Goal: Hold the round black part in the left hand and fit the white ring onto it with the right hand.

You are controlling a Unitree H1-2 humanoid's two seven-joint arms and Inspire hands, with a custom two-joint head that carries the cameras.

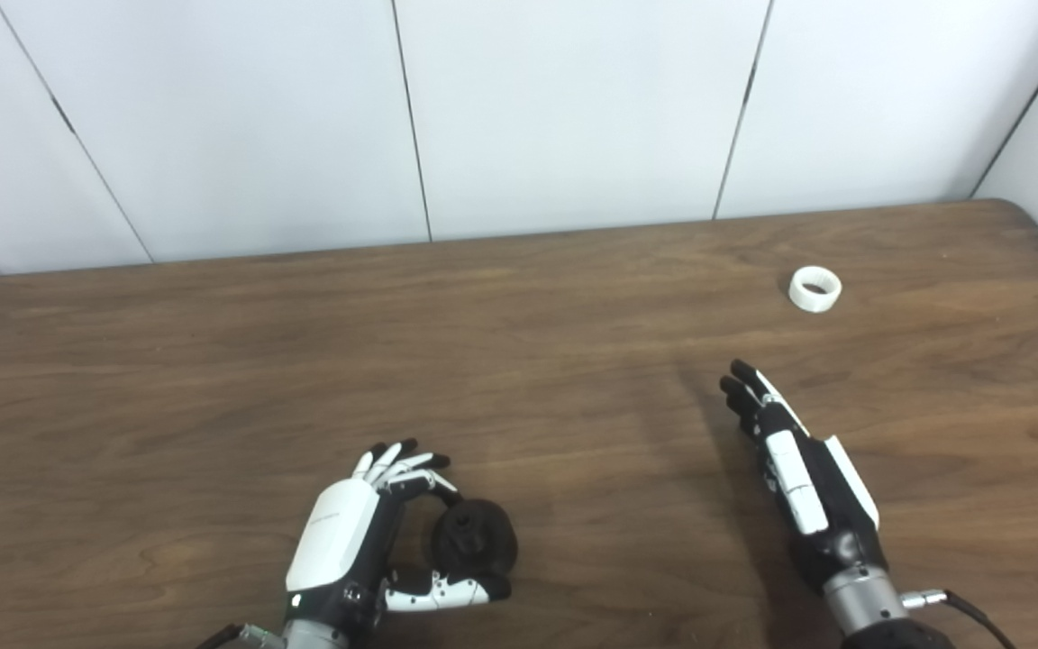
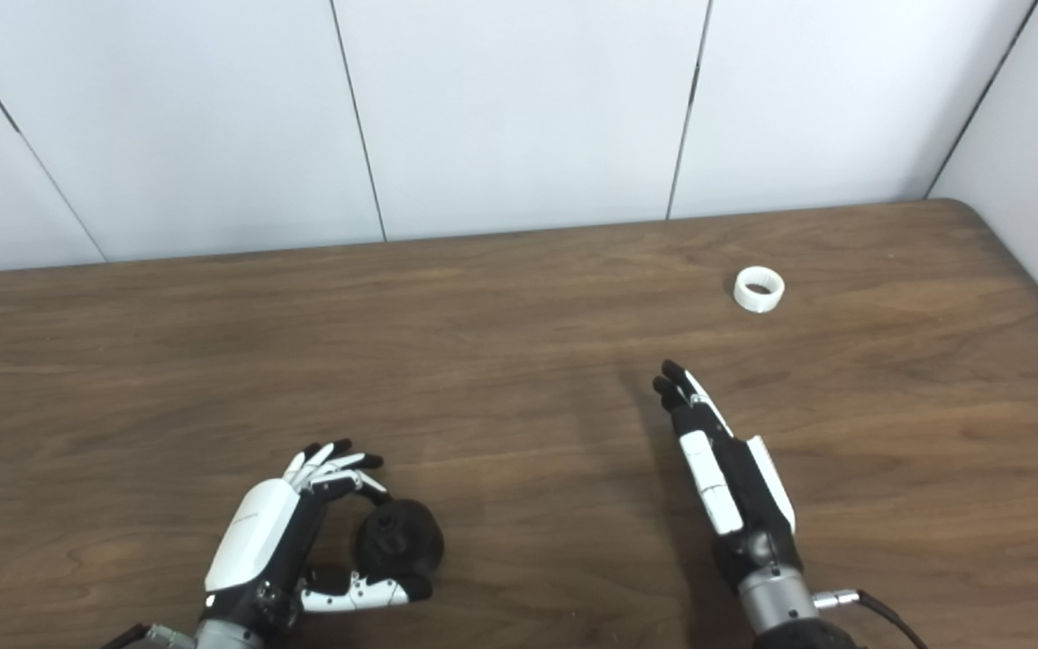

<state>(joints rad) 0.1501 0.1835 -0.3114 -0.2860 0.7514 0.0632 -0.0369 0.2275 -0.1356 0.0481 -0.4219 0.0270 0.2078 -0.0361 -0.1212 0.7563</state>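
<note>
The round black part (image 1: pixel 476 538) lies on the wooden table (image 1: pixel 213 361) near the front edge, left of centre. My left hand (image 1: pixel 366 532) curls around it from the left, its fingers arched over the far side and the thumb stretched along the near side; I cannot see firm contact. The white ring (image 1: pixel 814 289) lies flat at the far right of the table. My right hand (image 1: pixel 794 469) hovers well short of the ring, fingers straight and together, edge-on, holding nothing.
White wall panels (image 1: pixel 573 108) stand behind the table's far edge. The table's rounded right corner (image 1: pixel 1024 212) is close to the ring. A cable (image 1: pixel 969 608) trails from my right wrist.
</note>
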